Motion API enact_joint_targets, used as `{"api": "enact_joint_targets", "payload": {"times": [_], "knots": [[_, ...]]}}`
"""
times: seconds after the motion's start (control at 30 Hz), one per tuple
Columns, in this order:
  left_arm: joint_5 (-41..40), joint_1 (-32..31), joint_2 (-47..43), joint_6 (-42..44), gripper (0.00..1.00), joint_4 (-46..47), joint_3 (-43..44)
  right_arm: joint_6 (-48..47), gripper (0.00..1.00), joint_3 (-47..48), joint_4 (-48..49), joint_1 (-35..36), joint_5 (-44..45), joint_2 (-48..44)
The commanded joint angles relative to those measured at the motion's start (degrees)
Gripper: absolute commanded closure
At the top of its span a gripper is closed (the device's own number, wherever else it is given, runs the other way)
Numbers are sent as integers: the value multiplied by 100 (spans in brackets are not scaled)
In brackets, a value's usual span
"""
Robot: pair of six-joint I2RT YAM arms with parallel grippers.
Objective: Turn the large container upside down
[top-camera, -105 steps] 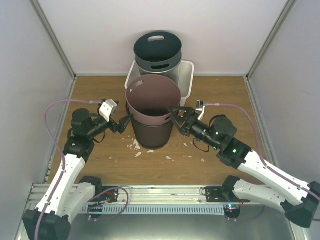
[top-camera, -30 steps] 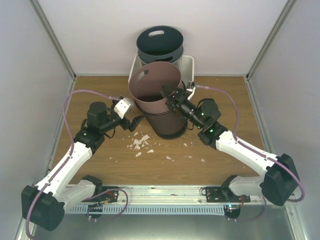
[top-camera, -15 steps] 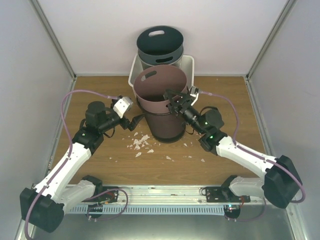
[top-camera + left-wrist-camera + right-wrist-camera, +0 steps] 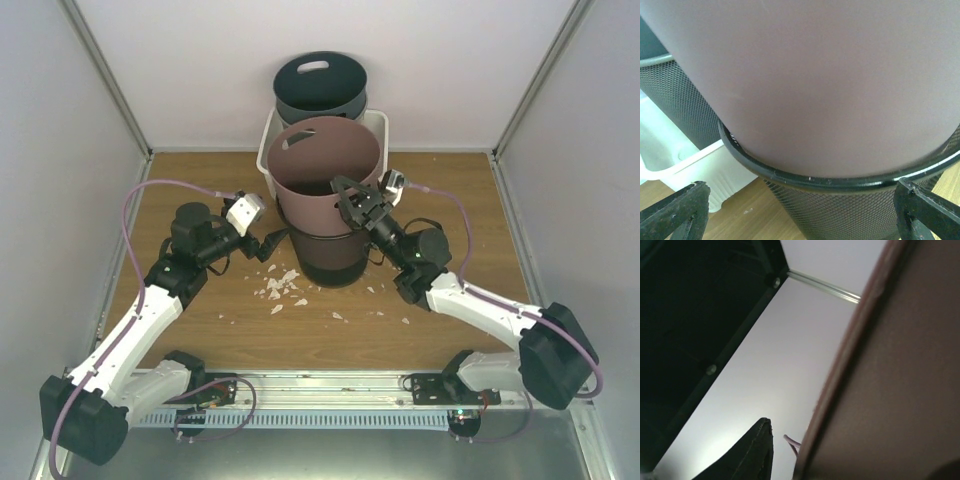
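We note white fragments (image 4: 278, 285) scattered on the tabletop (image 4: 450, 200), just in front of a black mesh bin (image 4: 330, 262). The left hand (image 4: 274, 243) stands spread wide just beside the bin's left wall. The large pink container (image 4: 310, 205) sits mouth up, nested in the mesh bin. The right hand (image 4: 358, 205) pinches its near-right rim. Behind, a white basket (image 4: 266, 140) holds a grey bin (image 4: 320, 85).

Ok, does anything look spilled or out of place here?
Yes. White scraps lie scattered on the wooden table just in front of the black mesh bin, like spilled debris. Also, the pink container sits nested in that bin, standing well above its rim rather than on the table.
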Motion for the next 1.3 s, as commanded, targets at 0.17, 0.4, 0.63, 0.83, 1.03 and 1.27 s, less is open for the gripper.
{"api": "enact_joint_targets", "payload": {"times": [0.17, 0.4, 0.63, 0.83, 1.03, 1.27], "knots": [[-47, -47, -119, 114, 1, 232, 47, -1000, 80, 1319, -343, 41, -514, -288], [-44, -44, -99, 108, 1, 262, 24, -1323, 83, 1240, -595, 38, -362, -655], [-92, -42, -138, 115, 1, 258, 18, -1833, 87, 1749, -1082, 43, -715, -703], [-79, -41, -81, 112, 1, 267, 46, -2326, 87, 2259, -1461, 41, -1198, -646], [-55, -43, -5, 92, 1, 254, 134, -2502, 91, 2298, -1122, 42, -1257, -670], [-57, -42, -53, 125, 1, 234, 172, -2765, 96, 2890, -1221, 43, -1637, -513]]}}
